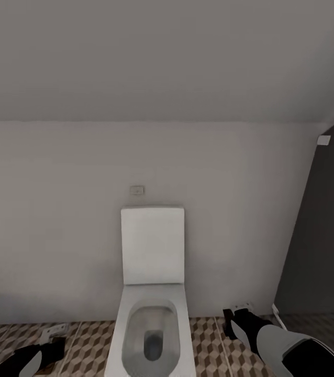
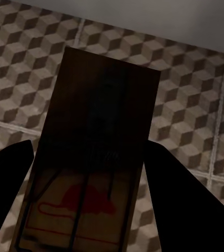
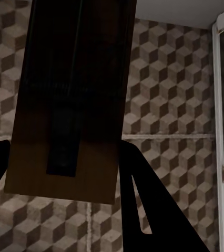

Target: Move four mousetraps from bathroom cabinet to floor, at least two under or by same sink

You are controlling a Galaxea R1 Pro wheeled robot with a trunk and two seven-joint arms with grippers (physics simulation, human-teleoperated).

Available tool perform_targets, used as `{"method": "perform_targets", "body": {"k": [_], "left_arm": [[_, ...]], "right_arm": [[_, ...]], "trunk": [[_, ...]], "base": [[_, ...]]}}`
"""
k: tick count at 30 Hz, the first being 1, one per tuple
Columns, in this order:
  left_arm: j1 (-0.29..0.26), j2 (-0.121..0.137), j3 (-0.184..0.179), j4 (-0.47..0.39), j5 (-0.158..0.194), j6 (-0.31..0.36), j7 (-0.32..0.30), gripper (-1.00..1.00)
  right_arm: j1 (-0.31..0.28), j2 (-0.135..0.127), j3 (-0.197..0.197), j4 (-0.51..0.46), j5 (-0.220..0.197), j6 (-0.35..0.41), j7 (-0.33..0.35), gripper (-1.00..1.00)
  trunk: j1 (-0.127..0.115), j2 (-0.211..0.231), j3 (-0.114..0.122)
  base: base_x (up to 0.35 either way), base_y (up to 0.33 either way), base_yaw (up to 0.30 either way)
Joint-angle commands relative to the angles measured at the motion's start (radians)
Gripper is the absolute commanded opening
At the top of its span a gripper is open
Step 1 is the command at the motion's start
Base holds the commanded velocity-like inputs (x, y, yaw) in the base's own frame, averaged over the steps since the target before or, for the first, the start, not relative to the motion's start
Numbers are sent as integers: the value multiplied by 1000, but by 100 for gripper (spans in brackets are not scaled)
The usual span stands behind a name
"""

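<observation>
A white toilet [image 1: 151, 309] with its lid up stands against a pale wall [image 1: 52, 220], right in the middle of the head view. The bathroom floor [image 1: 209, 345] around it has little brown, beige and white cube shapes on it. The left end effector [image 1: 52, 335] is low down on the left side of the toilet, and the right end effector [image 1: 238, 312] is low down on the right side. A dark wall [image 1: 324, 235] is off to the right. In the left wrist view, a wooden mousetrap [image 2: 93, 157] with a red mouse picture sits between the two black fingers [image 2: 180, 194], so that end effector is clenched around it, above the tiles. In the right wrist view, another mousetrap [image 3: 72, 94] is gripped between the fingers [image 3: 143, 210] the same way, above the floor [image 3: 170, 105].
</observation>
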Motion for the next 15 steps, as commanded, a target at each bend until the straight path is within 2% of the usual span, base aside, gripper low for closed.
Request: {"method": "perform_targets", "body": {"k": [1, 5, 15], "left_arm": [[0, 1, -4, -1, 6, 4, -1, -100], [-1, 6, -4, -1, 10, 3, -1, -100], [0, 4, -4, -1, 11, 3, -1, -100]], "right_arm": [[-1, 1, 9, 8, -14, -5, -3, -100], [3, 5, 9, 24, -13, 9, -3, -100], [5, -1, 8, 24, -17, -15, -3, -100]], "trunk": [[4, -8, -4], [19, -36, -17], [58, -106, -48]], "base": [[0, 0, 0], [0, 0, 0], [0, 0, 0]]}}
